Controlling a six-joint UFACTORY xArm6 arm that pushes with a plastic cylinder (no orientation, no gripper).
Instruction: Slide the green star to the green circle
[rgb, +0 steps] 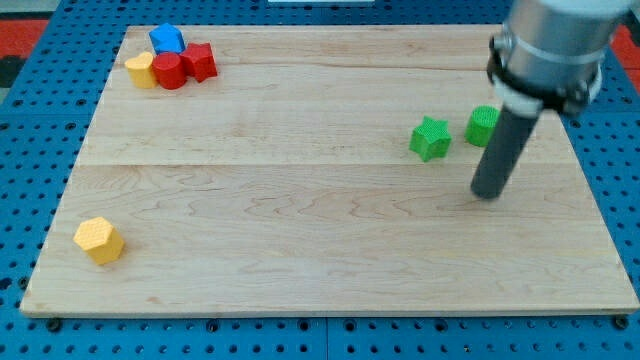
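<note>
I see my tip (487, 194) resting on the wooden board (300, 230), below and to the view's right of the green star (430, 138). The green circle (482, 125) sits just to the star's right, partly hidden behind the rod. At the view's top left huddle a blue block (166, 40), a yellow block (141, 71), a red cylinder (169, 71) and a red star (200, 62). A yellow hexagon (99, 240) lies alone at the lower left.

Desk (300, 230): pale wood, faint grain. Surround (40, 120): blue pegboard dotted with holes. Green star (430, 138), green circle (482, 125). Blue block (166, 39), red star (201, 61), red block (170, 71). Two yellow blocks (141, 70) (99, 240). My tip (486, 193): dark grey.
</note>
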